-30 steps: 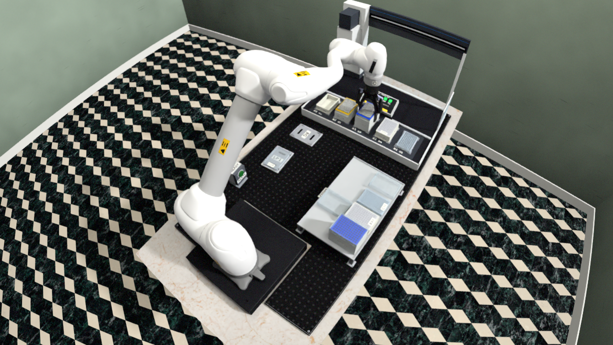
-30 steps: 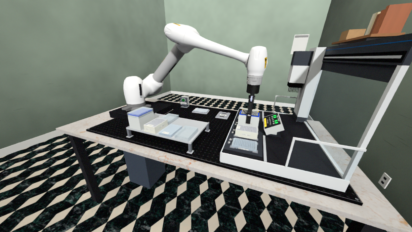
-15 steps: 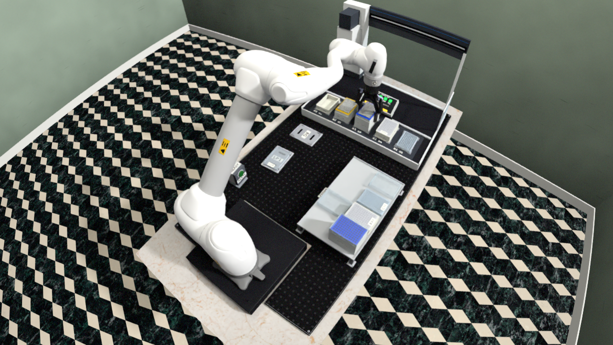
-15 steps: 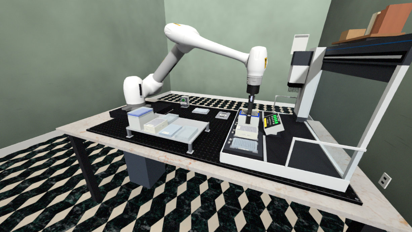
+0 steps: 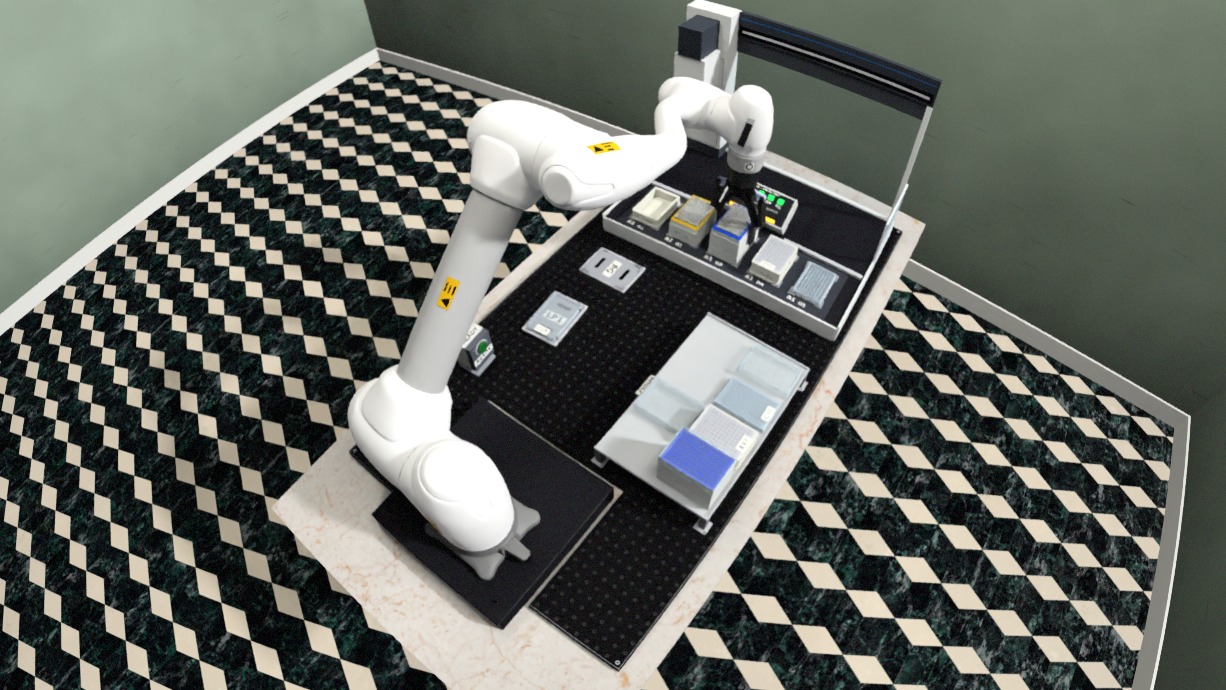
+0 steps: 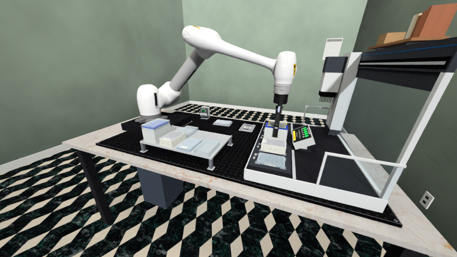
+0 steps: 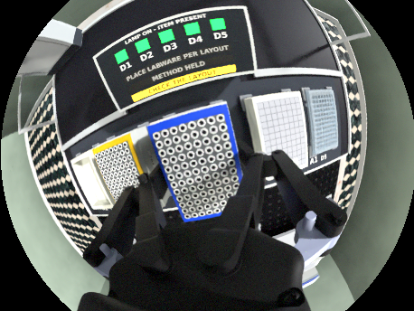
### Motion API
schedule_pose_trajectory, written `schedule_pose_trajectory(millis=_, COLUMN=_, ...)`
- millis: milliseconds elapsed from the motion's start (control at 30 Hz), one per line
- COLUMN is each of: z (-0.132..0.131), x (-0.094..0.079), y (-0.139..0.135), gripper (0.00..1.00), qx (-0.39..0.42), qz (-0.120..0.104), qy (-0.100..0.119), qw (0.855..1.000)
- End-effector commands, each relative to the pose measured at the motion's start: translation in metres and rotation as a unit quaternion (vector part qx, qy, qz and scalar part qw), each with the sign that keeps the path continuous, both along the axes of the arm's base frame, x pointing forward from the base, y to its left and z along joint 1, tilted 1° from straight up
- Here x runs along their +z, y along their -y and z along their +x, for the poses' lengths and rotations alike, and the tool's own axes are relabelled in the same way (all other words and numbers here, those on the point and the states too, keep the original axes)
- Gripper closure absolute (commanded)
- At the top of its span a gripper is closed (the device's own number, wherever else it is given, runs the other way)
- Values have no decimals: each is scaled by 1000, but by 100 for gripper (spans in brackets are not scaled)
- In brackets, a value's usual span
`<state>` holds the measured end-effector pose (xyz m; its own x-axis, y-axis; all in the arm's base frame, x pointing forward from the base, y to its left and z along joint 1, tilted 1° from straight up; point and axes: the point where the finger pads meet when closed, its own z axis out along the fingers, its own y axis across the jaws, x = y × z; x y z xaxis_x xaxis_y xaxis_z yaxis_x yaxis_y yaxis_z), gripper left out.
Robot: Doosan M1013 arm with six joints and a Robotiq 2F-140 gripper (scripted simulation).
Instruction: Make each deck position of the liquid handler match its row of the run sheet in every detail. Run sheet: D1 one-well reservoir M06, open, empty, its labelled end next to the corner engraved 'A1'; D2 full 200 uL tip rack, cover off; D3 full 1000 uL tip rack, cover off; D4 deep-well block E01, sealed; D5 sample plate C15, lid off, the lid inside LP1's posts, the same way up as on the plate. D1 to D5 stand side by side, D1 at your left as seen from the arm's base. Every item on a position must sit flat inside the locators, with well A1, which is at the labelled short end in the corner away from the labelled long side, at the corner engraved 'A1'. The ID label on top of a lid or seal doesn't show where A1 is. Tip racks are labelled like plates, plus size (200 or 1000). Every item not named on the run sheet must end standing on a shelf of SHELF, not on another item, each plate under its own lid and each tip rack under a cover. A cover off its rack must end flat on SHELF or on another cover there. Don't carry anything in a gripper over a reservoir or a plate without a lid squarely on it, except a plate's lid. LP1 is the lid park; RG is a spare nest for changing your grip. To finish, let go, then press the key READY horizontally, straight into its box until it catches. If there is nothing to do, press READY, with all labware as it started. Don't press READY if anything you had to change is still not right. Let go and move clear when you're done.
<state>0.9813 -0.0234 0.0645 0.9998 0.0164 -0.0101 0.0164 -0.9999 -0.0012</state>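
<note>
My gripper point(image 5: 738, 219) point(image 6: 275, 130) point(image 7: 202, 156) points straight down at deck position D3. Its fingers stand just apart on either side of the blue-rimmed tip rack point(image 5: 730, 231) point(image 7: 194, 165), which has no cover and sits in the nest. At D1 is an open white reservoir point(image 5: 654, 205) point(image 7: 83, 173). At D2 is a yellow-rimmed tip rack point(image 5: 693, 216) point(image 7: 116, 164) with no cover. At D4 is a white deep-well block point(image 5: 774, 258) point(image 6: 273, 145) point(image 7: 279, 119). At D5 is a clear sample plate point(image 5: 812, 282) point(image 6: 271, 159) point(image 7: 320, 116). A lid point(image 5: 555, 318) lies at LP1.
The shelf point(image 5: 682, 368) point(image 6: 220, 137) holds a blue-covered rack point(image 5: 696, 461) point(image 6: 155, 129), a white plate point(image 5: 724, 428) and clear covers. The RG nest point(image 5: 611, 269), the READY key point(image 5: 478, 348) point(image 6: 203, 111), the status panel point(image 5: 776, 205) point(image 7: 171, 51) and the handler's gantry point(image 5: 832, 60) stand around.
</note>
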Motion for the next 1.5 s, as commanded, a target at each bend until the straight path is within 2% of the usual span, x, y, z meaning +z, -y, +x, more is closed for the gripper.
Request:
schedule_pose_trajectory(millis=0, z=0, x=2, y=0, gripper=34, qx=0, qz=0, qy=1, qw=1000)
schedule_pose_trajectory(millis=733, z=0, x=3, y=0, gripper=34, qx=0, qz=0, qy=1, qw=1000)
schedule_pose_trajectory(millis=1467, z=1, x=37, y=0, gripper=34, qx=0, qz=0, qy=1, qw=1000)
